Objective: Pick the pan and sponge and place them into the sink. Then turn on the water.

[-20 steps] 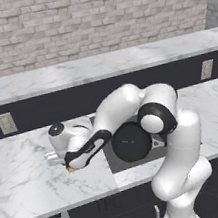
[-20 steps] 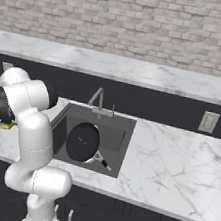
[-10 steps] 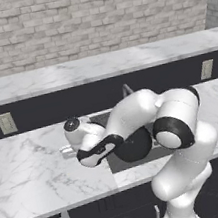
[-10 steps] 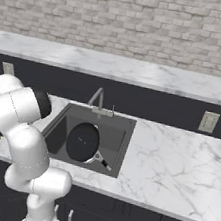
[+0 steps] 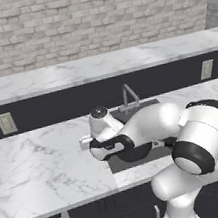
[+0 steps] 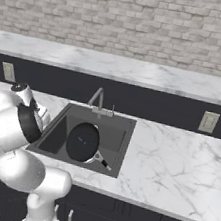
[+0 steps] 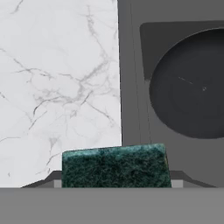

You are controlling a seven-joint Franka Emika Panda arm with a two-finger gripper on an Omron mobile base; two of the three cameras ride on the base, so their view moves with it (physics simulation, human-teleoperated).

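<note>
**Sponge in claw at sink edge**

We find the claw (image 7: 114,183) clenched on the small rectangular green-topped sponge (image 7: 114,167), its long axis lying across the fingers. It hangs over the white marble tabletop (image 7: 57,87), right at the rim of the dark grey recessed sink (image 7: 131,109). The round matte black pan (image 7: 192,85) already lies in the basin, just beyond the sponge.

White marble counter (image 6: 176,158) w/ recessed dark sink (image 6: 122,129); black pan (image 6: 82,141) lies tilted in basin.
</note>
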